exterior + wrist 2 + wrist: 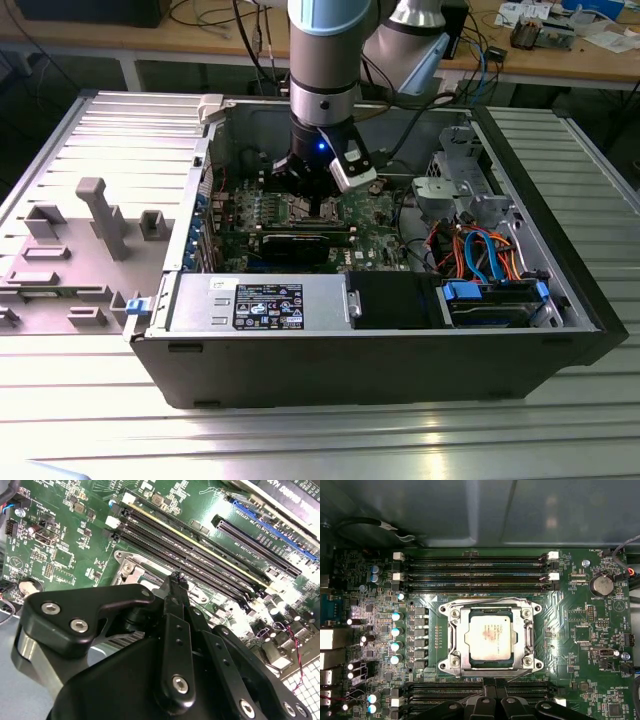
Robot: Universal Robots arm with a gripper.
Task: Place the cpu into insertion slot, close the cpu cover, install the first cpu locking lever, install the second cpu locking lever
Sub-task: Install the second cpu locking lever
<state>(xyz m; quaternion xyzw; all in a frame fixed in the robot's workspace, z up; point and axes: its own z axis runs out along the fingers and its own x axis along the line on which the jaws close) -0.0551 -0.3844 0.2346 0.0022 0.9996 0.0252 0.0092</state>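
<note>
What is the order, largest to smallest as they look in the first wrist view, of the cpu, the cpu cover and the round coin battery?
1. cpu cover
2. cpu
3. coin battery

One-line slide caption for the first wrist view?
The cpu sits in the insertion slot, framed by the cpu cover, with the tool at its edge.

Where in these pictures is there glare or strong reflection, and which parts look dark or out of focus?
In the first wrist view, the cpu top shines pale under direct light; in the second wrist view, the gripper linkage sits close and soft; in the exterior view, light streaks the ribbed metal table while the computer case front stays dark.
</note>
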